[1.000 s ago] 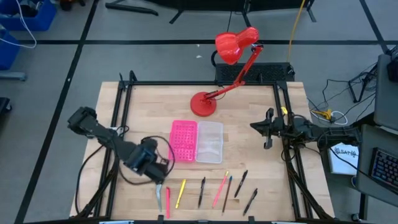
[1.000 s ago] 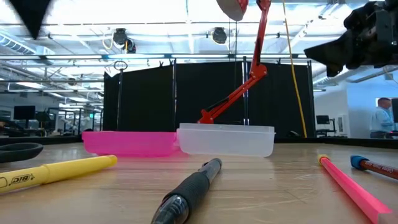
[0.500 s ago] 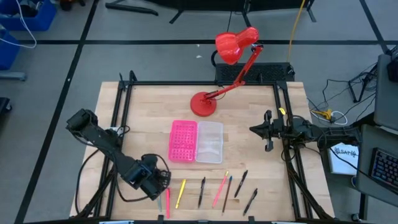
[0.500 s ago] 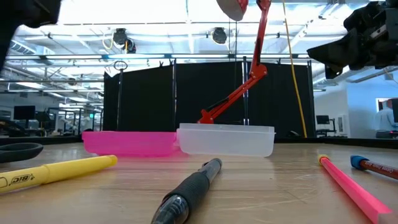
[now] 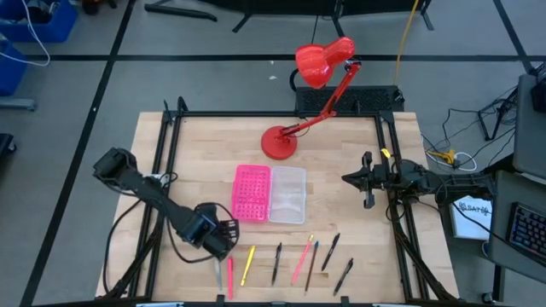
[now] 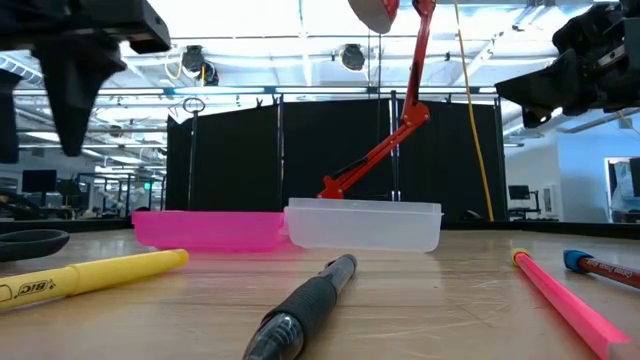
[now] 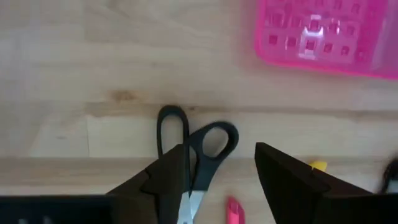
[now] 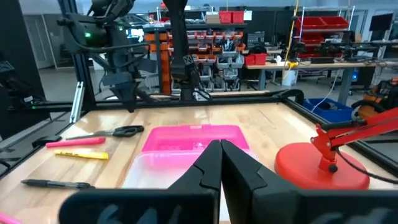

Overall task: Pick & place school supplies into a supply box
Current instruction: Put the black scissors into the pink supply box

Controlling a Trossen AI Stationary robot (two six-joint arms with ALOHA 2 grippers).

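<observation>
Scissors [image 7: 189,155] with black handles lie flat on the wooden table [image 5: 196,145], at the lower left of the high view, and nothing grips them. Directly over them hovers the left gripper [image 5: 223,236], its two dark fingers spread apart and empty; in the left wrist view one finger [image 7: 166,180] overlaps the handle loops and the other stands clear beside them. A pink pen [image 5: 229,277] and a yellow pen [image 5: 248,265] lie just right of the scissors. Further right along the lower edge come a black pen [image 5: 277,262], a slanted pink pencil [image 5: 302,258], and more dark pens, all loose on the wood. Above this row, at the middle of the frame, the supply box [image 5: 270,194] lies open, its pink gridded half on the left touching its clear half on the right. A red desk lamp [image 5: 311,94] stands behind it at upper centre. At middle right, the right gripper [image 5: 367,178] waits above the table edge, fingers pressed together, holding nothing.
</observation>
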